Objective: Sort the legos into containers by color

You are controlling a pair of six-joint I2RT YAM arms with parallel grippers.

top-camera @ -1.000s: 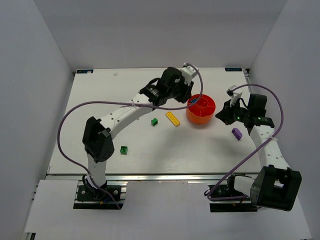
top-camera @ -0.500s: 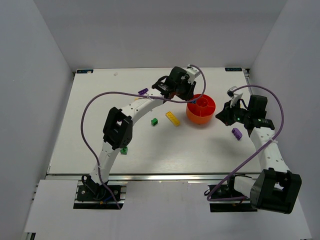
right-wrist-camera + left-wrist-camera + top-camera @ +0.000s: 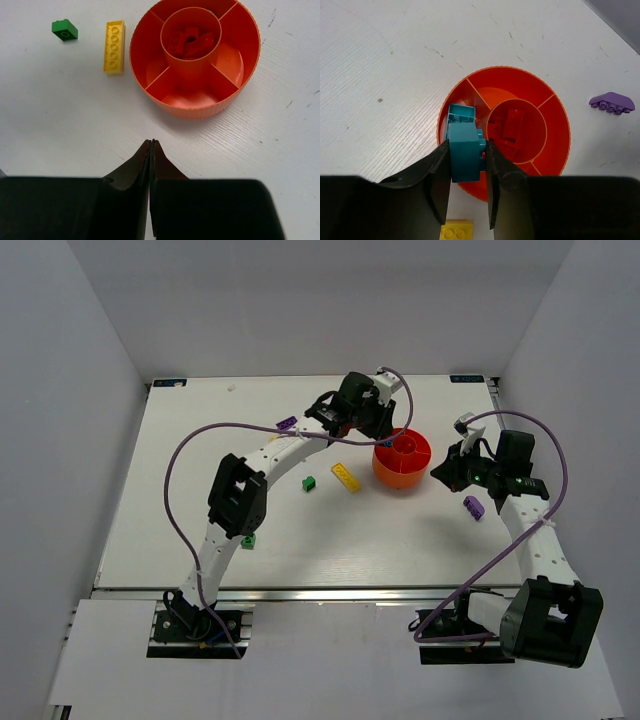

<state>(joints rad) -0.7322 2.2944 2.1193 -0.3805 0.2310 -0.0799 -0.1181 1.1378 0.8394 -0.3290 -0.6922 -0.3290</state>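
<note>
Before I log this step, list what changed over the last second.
The left arm's elbow swung forward and straightened, and the left tool edged right at the rim of the bowl, clamped on the teal brick. A purple brick the arm had hidden now shows. The right tool, shut and empty, the bowl, the yellow brick and both green bricks stayed put.

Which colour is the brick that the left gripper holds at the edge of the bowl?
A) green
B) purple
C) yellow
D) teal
D: the left wrist view shows the left gripper shut on a teal brick at the rim of the orange bowl.
</note>
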